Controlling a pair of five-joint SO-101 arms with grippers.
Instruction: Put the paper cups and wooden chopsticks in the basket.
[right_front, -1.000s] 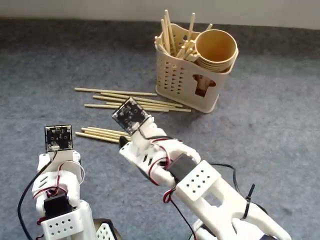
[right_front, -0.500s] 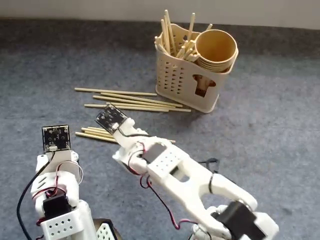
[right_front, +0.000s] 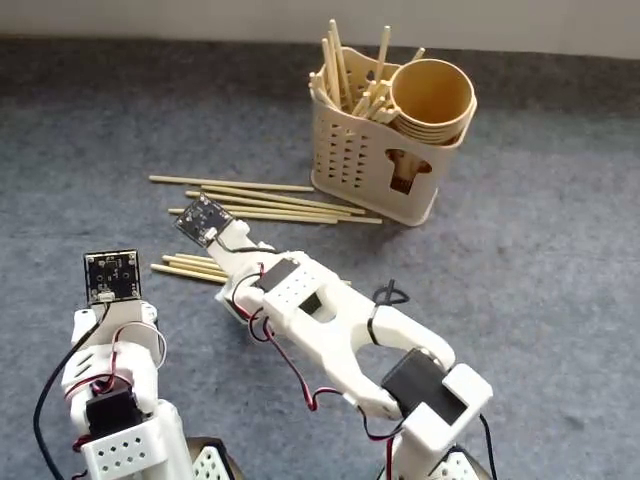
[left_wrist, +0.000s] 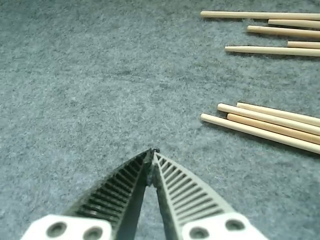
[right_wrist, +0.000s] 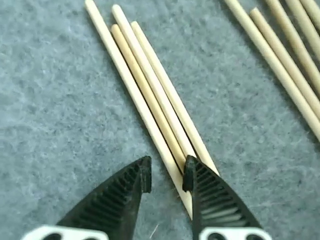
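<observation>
Lying flat, chopsticks run toward right pincer.

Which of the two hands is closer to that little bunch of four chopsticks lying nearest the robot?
Right. The right hand is open over one end of the bunch; the left hand is shut, apart from it, off to one side.

Your basket stands at the back of the tabletop, holding paper cups and chopsticks. Loose chopsticks lie left of it, and a nearer bundle lies at your right pincer.
</observation>
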